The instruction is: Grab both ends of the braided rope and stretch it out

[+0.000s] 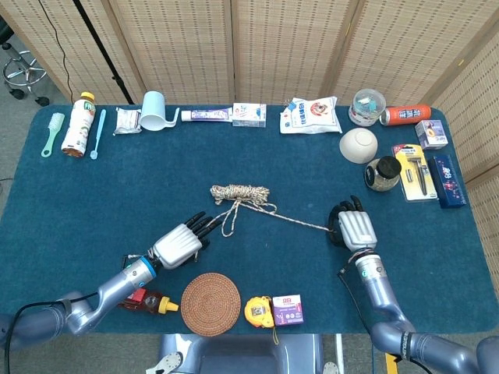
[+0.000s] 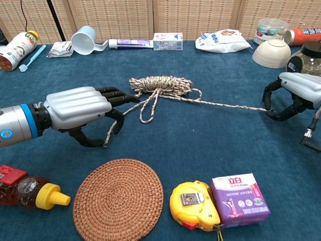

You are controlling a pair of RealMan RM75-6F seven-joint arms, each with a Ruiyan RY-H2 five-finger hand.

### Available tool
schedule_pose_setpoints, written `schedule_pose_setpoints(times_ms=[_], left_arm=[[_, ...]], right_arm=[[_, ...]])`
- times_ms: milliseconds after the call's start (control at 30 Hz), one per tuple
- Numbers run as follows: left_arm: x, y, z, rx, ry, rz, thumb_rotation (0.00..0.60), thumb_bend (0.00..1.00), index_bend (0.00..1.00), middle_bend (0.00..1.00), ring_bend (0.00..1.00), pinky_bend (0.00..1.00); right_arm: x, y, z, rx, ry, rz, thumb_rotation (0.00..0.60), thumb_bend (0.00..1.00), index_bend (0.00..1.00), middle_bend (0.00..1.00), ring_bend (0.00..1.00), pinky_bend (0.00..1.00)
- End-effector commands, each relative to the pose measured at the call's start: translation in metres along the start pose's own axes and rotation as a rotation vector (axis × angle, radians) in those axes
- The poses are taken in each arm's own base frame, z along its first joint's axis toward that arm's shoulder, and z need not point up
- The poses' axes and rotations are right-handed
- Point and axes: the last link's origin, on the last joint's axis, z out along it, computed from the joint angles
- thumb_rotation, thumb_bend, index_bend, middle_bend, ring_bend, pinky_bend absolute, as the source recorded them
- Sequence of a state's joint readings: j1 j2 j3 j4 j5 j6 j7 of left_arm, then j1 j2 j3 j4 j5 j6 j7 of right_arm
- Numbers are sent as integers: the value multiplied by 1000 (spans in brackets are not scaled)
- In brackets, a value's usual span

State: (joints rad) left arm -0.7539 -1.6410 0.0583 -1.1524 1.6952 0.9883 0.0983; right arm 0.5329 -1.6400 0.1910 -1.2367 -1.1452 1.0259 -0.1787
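The braided rope lies coiled in a bundle (image 1: 239, 192) (image 2: 161, 84) at the table's middle. One strand (image 2: 230, 105) runs straight to the right from the bundle. My right hand (image 1: 355, 227) (image 2: 297, 93) pinches that strand's end between curled fingers and thumb. The other strand (image 2: 131, 111) trails down-left, and its loose end (image 2: 106, 143) lies on the cloth. My left hand (image 1: 179, 243) (image 2: 80, 106) arches over this loose end. Its fingers and thumb stand apart on either side of it, not closed on it.
A woven round mat (image 2: 118, 200), a yellow tape measure (image 2: 194, 205) and a purple box (image 2: 239, 193) sit near the front edge. A sauce bottle (image 2: 27, 191) lies under my left forearm. A cup (image 2: 84, 39), toothpaste, packets, a bowl (image 2: 271, 52) and jars line the back and right.
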Motion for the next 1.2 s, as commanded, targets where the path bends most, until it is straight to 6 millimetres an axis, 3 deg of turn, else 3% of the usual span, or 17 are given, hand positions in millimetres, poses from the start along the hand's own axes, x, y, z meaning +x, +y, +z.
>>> schedule_pose_setpoints(times_ms=[33,1200], left_arm=[[0,1,1,-2,-2,0,600,283,476,0,0,0],[-4,3,6,-1,-13,0,600,400,542,0,0,0]], right_arm=[[0,0,0,1,1,1,600,512,626,347,195,0],[0,0,0,0,-1,3,600,513,635,353,195,0]])
